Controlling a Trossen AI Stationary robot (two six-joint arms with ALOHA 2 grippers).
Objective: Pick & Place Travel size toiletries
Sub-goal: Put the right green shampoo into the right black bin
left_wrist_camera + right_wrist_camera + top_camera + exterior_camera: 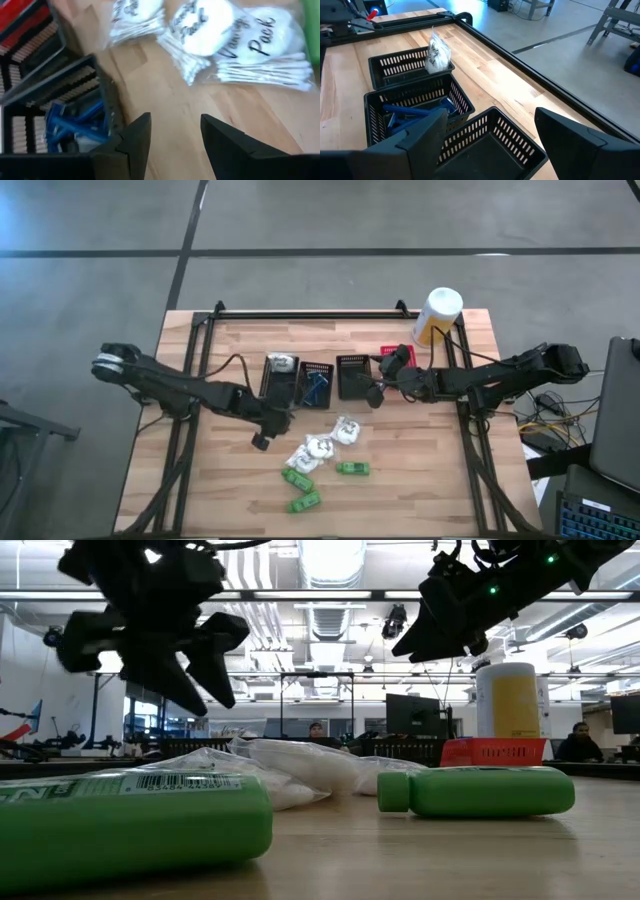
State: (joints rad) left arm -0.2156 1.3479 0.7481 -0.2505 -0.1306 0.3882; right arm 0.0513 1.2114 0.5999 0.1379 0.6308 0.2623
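White clear-wrapped packs (345, 430) (310, 452) lie on the table's middle and fill the left wrist view's far part (210, 25). Green bottles (352, 468) (303, 502) (480, 790) lie nearer the near edge. One white pack (436, 52) sits in the leftmost black basket (280, 372); blue razors (415, 111) lie in the middle basket (317, 383). My left gripper (262, 430) (172, 122) hangs open above bare wood beside the middle basket, short of the white packs. My right gripper (375, 392) (490, 117) hovers open over the third black basket (490, 145).
A red basket (395, 355) (495, 751) stands right of the black ones, and a tall white-and-yellow canister (438, 315) at the far right corner. A black rail (310, 313) runs along the far edge. People sit in the room beyond the table.
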